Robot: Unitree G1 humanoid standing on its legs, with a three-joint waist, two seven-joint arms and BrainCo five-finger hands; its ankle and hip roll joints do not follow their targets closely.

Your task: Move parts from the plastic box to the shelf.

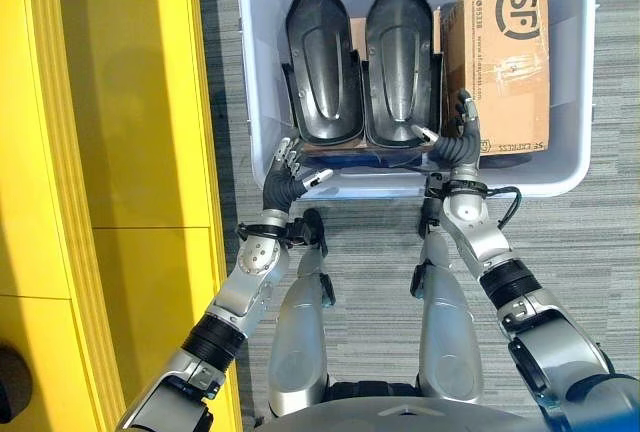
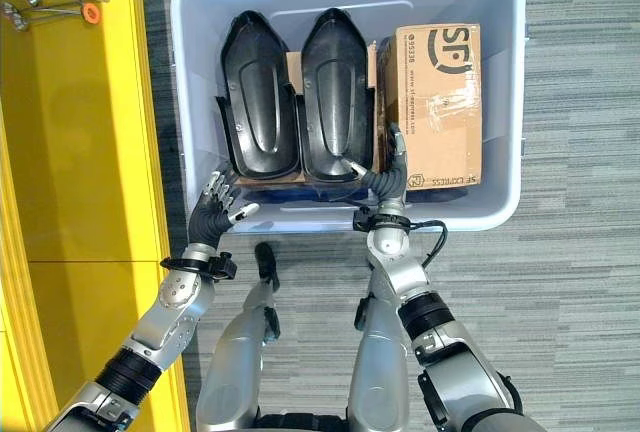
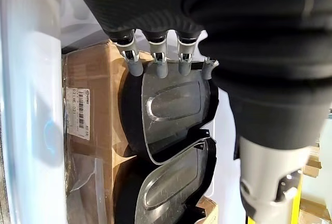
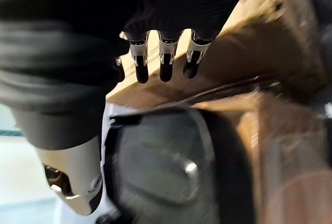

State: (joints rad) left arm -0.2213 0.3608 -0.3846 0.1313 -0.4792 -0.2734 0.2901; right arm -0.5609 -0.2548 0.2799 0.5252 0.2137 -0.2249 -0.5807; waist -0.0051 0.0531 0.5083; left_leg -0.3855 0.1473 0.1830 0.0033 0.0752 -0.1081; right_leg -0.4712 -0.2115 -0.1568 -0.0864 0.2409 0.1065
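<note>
I'd bring both hands inward and down to clasp one black part by its flanks, keeping clear of the carton (image 1: pixel 505 67).

Two parts sit side by side mid-frame in the box (image 1: pixel 262 52), upper centre: the left part (image 1: pixel 322 62) and right part (image 1: pixel 402 57). My left hand (image 1: pixel 285 174) hovers at the box's near rim, fingers loosely spread, holding nothing. My right hand (image 1: pixel 458 137) reaches in between the right part and the carton, fingers relaxed, empty. The yellow shelf (image 1: pixel 130 152) runs down the left.

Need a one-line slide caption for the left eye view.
Both open hands, left hand and right hand, reach into the plastic box.
</note>
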